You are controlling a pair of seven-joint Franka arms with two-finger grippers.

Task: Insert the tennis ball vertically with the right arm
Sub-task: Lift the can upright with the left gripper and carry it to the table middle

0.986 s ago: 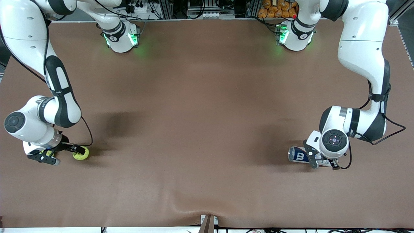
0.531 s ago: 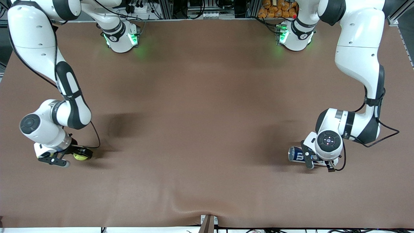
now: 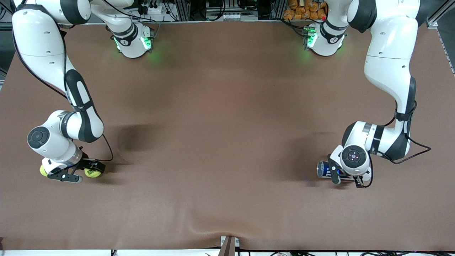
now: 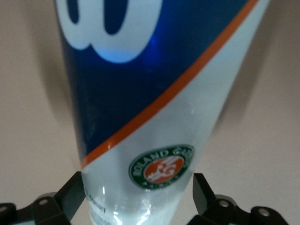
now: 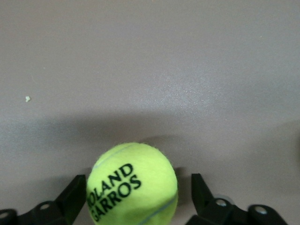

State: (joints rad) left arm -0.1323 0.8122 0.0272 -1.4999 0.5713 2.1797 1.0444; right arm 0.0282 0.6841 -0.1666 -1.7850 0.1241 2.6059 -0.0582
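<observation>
Right wrist view settles the main question: the Roland Garros tennis ball (image 5: 132, 183) sits on the brown tabletop (image 5: 154, 70) straight between the two black fingers (image 5: 75, 197) of the right gripper (image 5: 136, 197), a gap showing only on the right side of it; the gripper is spread wide and nothing is clamped yet, so the ball counts as framed, not held.

From the front view the right gripper (image 3: 73, 172) is down at the right arm's end of the tabletop, low over the ball (image 3: 93, 173); a second yellow-green ball (image 3: 43, 170) peeks out just beside the wrist, toward the table edge; it is partly hidden and I cannot say whether it touches anything.

At the left arm's end the tennis ball can (image 3: 327, 169) lies on its side, its long axis roughly along the table's length, its end pointing toward the right arm's end; the left gripper (image 3: 344, 176) stands over it with fingers (image 4: 206, 197) wide apart on either side of the clear tube (image 4: 154, 117), not pressing it as far as I can see.

Ball and can are well apart; the right arm is by far the nearer to the ball; my judgement is that closing on it comes first, and a vertical insertion needs the can stood upright.
</observation>
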